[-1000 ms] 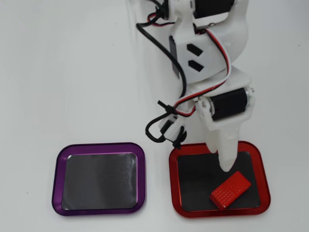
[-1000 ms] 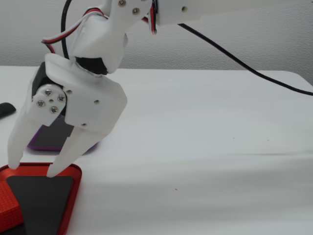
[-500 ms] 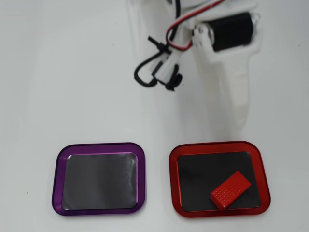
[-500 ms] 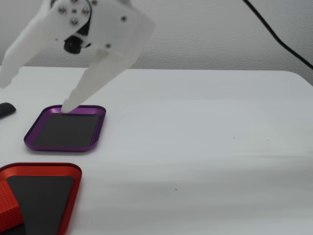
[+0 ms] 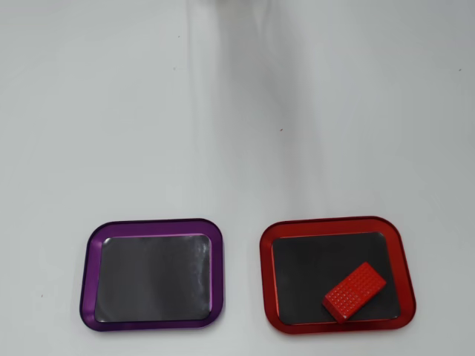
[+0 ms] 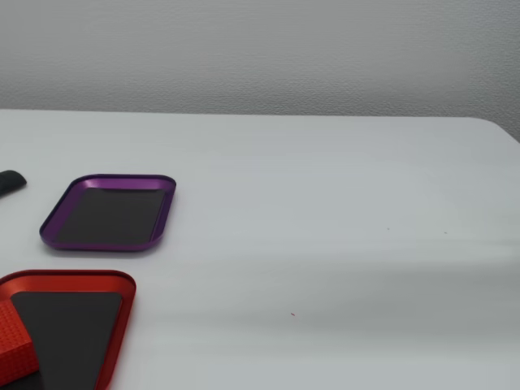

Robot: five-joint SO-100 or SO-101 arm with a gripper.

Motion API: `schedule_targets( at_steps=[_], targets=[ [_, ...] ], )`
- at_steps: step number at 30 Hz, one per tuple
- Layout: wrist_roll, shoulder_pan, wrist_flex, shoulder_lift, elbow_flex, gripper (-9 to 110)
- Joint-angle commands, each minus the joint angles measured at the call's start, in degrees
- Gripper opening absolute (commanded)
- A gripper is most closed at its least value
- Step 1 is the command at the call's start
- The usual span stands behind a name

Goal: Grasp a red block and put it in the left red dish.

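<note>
The red block (image 5: 355, 291) lies tilted inside the red dish (image 5: 266, 274), near its lower right corner in the overhead view. From the fixed view only a corner of the block (image 6: 15, 345) shows at the left edge, resting on the dark floor of the red dish (image 6: 122, 313). Only a blurred sliver of the arm or its gripper appears, at the top edge of the overhead view.
A purple-rimmed tray (image 5: 90, 278) of the same shape sits empty to the left of the red one in the overhead view, and behind it in the fixed view (image 6: 166, 210). A small dark object (image 6: 10, 182) lies at the fixed view's left edge. White table all around.
The arm has risen away from the red dish and left the fixed view and all but the top edge of the overhead view. The red block stays where it lay in the dish.
</note>
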Motion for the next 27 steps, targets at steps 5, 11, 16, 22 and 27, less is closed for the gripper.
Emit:
schedule_targets(
  at_steps=[5,11,16,22,27],
  targets=[
    [-0.4,6.3,1.1,13.7,14.2,24],
    [-0.6,6.6,-1.6,31.9,40.7,24],
    [-0.7,6.8,-18.0,46.8,67.1,24],
    [-0.7,6.9,-35.2,62.7,93.6,23],
    [0.0,6.9,-36.8,73.9,105.9,23]
  ],
)
